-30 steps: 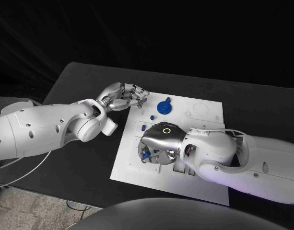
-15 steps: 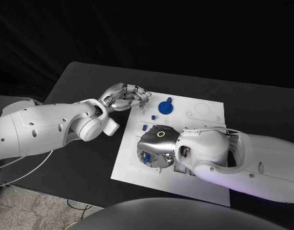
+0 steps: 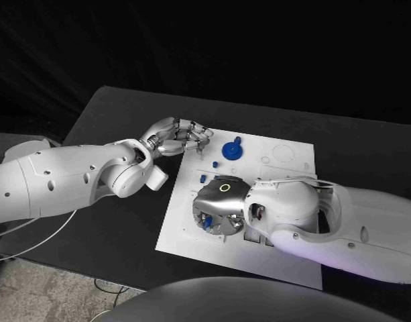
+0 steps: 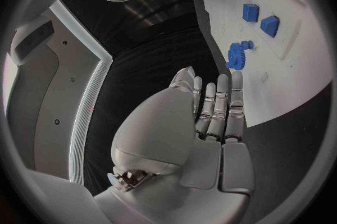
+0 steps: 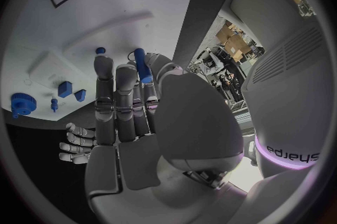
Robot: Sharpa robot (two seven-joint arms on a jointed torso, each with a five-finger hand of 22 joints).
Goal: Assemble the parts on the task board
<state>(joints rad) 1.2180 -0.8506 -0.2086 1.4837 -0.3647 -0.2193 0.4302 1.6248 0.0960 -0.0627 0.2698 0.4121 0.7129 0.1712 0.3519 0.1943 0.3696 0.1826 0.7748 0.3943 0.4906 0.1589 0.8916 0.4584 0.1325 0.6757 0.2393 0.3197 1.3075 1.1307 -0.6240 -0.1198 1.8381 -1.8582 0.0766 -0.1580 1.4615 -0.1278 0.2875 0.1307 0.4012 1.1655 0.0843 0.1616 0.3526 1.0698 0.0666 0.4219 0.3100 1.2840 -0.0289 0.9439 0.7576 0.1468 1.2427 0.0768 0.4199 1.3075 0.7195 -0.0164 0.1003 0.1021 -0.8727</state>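
Flat white rectangular task board (image 3: 283, 258) lying mid-table on the black table (image 3: 118, 114), used here as the landmark. Right silver hand (image 3: 217, 209) poised over the board's near-left part, palm down, fingers long and close together. Slim blue cylindrical peg (image 5: 140, 65) pinched between thumb and a fingertip, a short way above the board's surface as seen from the right wrist. Small blue knob-like part (image 5: 100, 50) on the board just beyond the fingertips.

Left silver hand (image 3: 174, 139) at the board's far-left corner, over the black table just off the edge, fingers curled loosely inward, nothing visible in its grasp. From the left wrist, fingers (image 4: 223, 101) lying side by side, pointing toward the board's edge.

Blue gear with a stubby shaft (image 3: 231, 149) standing on the board's far part, just beside the left hand. Two small blue blocks (image 4: 260, 18) resting on the board farther in from the gear, close together. Tiny blue pin (image 3: 213, 163) between gear and right hand.
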